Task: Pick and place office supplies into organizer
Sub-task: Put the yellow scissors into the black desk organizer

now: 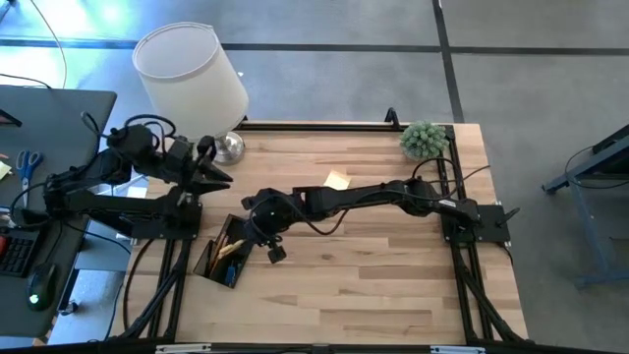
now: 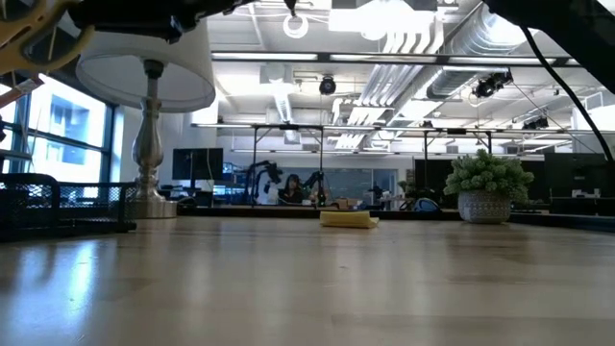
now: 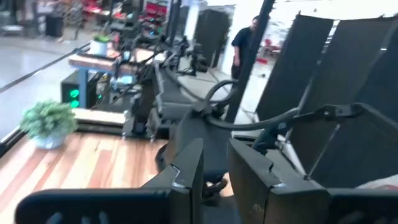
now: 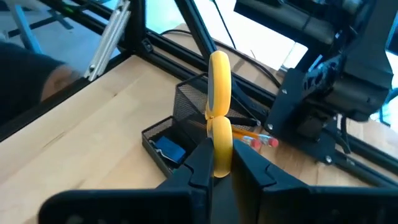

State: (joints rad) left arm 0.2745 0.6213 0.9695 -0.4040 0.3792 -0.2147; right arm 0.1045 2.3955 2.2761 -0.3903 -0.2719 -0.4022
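Observation:
My right gripper (image 1: 267, 241) reaches across the table and is shut on the yellow-handled scissors (image 4: 217, 93), just beside and above the black mesh organizer (image 1: 221, 251), which also shows in the right wrist view (image 4: 186, 102). The organizer stands on the table near its left edge. It holds a small blue piece (image 4: 169, 149) and pencils (image 4: 256, 139). A yellow sticky-note pad (image 1: 337, 180) lies flat on the table's middle far part. My left gripper (image 1: 214, 173) waits above the table's far left, near the lamp; its fingers (image 3: 186, 177) stand a little apart, empty. My right gripper pinches the scissors' yellow handle (image 4: 219, 146) between its two fingers. The scissors show edge-on, and the rest of the handle (image 4: 217, 81) sticks out past the fingertips. They are lifted clear of the table. The blades do not show.
A white-shaded lamp (image 1: 192, 74) stands at the far left corner and a small green plant (image 1: 425, 140) at the far right corner. Bare wood lies along the table's near half (image 1: 373, 285). A desk with blue-handled scissors (image 1: 28, 162) stands beyond the left edge.

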